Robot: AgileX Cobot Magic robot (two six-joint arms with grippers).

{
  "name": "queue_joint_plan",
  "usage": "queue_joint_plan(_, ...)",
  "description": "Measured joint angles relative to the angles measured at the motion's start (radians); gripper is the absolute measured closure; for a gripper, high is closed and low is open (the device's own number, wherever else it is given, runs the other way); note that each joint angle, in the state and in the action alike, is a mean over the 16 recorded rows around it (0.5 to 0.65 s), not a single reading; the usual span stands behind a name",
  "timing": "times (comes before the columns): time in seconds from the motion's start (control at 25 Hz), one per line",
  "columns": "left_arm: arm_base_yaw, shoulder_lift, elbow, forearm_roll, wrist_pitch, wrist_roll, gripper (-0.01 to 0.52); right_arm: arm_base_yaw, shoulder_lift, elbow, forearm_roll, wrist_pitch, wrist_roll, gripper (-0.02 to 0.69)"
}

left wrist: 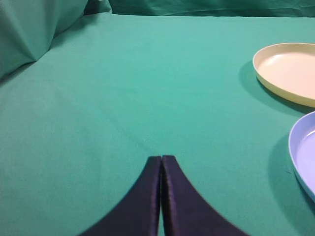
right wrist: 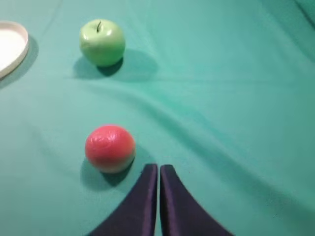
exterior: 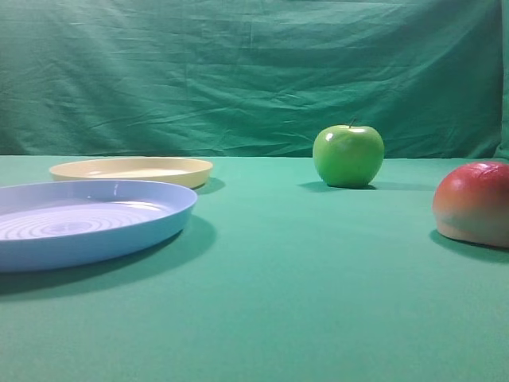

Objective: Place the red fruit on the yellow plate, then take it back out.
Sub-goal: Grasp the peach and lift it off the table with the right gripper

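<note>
Green cloth [exterior: 262,286] covers table; blue plate [exterior: 87,223] nearest camera, yellow plate [exterior: 131,170] just behind, both bare; green apple [exterior: 347,155] mid-table; red fruit [right wrist: 110,148] on cloth, well apart from plates, just left of right gripper [right wrist: 158,169]; right gripper clenched, empty; left gripper [left wrist: 161,160] clenched, empty.

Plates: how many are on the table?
2: the yellow plate sits farther back at left, empty; the blue plate lies nearer, in front of it. None appear hidden.
</note>
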Motion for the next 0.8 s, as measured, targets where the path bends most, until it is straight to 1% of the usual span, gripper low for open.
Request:
queue_joint_plan(0.24, 0.000, 0.000, 0.000, 0.000, 0.000, 0.000, 0.514, 0.091, 0.246, -0.131, -0.018, 0.131, -0.014, 0.665)
queue_joint_plan(0.36, 0.000, 0.000, 0.000, 0.000, 0.000, 0.000, 0.514, 0.151, 0.352, -0.173, -0.043, 0.147, -0.021, 0.662)
queue_joint_plan(0.48, 0.000, 0.000, 0.000, 0.000, 0.000, 0.000, 0.514, 0.214, 0.448, -0.199, -0.072, 0.126, -0.026, 0.629)
queue_joint_plan(0.56, 0.000, 0.000, 0.000, 0.000, 0.000, 0.000, 0.514, 0.253, 0.506, -0.210, -0.092, 0.099, -0.027, 0.579)
queue_joint_plan(0.8, 0.000, 0.000, 0.000, 0.000, 0.000, 0.000, 0.514, 0.326, 0.663, -0.225, -0.123, -0.025, -0.026, 0.340)
